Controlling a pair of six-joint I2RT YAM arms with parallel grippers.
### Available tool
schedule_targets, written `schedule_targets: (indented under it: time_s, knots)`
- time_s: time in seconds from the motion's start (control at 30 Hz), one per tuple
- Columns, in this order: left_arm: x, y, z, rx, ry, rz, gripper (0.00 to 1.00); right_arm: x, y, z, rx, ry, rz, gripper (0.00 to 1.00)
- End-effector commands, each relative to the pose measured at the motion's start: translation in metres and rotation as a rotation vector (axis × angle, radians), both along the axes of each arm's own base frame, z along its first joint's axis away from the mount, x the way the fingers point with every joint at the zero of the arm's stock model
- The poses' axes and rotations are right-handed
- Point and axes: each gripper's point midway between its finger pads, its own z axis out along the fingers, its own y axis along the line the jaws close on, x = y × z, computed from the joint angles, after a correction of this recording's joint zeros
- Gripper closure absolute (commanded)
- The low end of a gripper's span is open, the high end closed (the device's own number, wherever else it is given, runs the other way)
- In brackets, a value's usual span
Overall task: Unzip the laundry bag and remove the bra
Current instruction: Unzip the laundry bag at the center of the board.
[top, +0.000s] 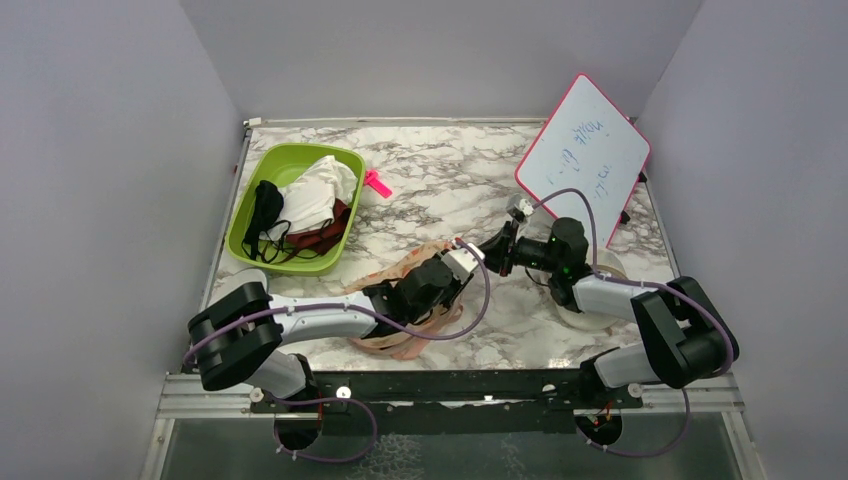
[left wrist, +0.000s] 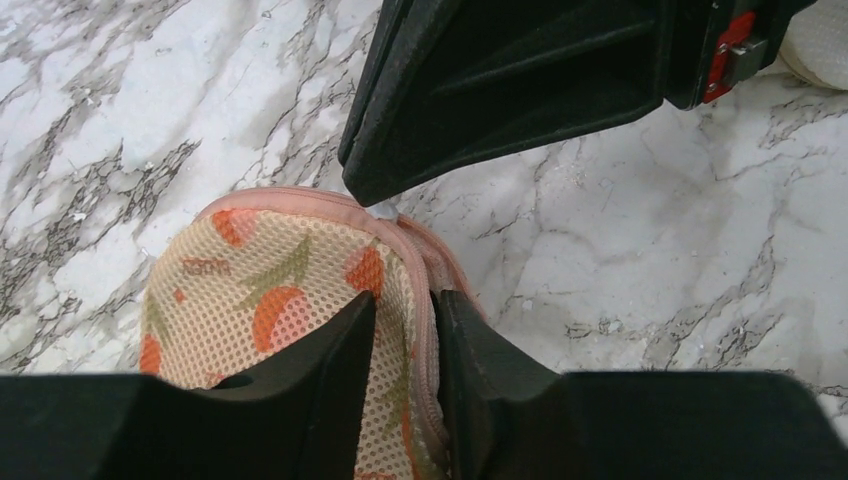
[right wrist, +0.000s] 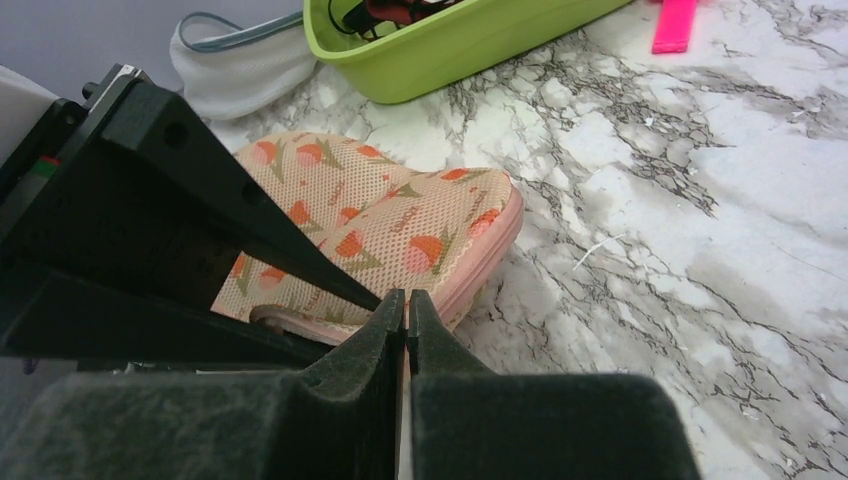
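The peach laundry bag (top: 392, 272) with orange-and-green marks lies on the marble table under my left arm, its right end held up. My left gripper (top: 468, 258) is closing on the bag's pink zipper edging (left wrist: 425, 290) at its right end; the fingertips (left wrist: 408, 300) are around the fabric. My right gripper (top: 497, 252) meets it tip to tip and is shut (right wrist: 406, 297) right at the bag's edge (right wrist: 400, 220). A small white zipper pull (left wrist: 385, 209) shows at its tip (left wrist: 372, 190). The bra is hidden.
A green bin (top: 250, 215) at the back left holds white, black and dark maroon garments. A pink clip (top: 377, 183) lies beside it. A whiteboard (top: 582, 155) leans at the back right. A round white pouch (top: 592, 305) lies under my right arm.
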Motion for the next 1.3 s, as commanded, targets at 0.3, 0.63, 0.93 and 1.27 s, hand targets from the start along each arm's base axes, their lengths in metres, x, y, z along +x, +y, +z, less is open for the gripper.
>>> schedule_targets:
  time_s: [0.3, 0.63, 0.93, 1.27]
  knots:
    - [-0.009, -0.005, 0.03, 0.005, -0.094, -0.136, 0.97, 0.013, 0.009, 0.008, 0.047, 0.011, 0.0, 0.99]
    - [-0.011, -0.013, 0.045, 0.062, -0.144, -0.224, 1.0, 0.043, 0.018, 0.013, 0.092, 0.02, -0.043, 0.99]
    - [-0.01, -0.019, 0.061, 0.033, -0.165, -0.232, 1.0, 0.058, 0.028, 0.005, 0.108, 0.048, -0.021, 0.99]
    - [-0.004, -0.037, 0.077, 0.021, -0.194, -0.263, 1.0, 0.067, 0.05, -0.01, 0.14, 0.107, 0.022, 0.99]
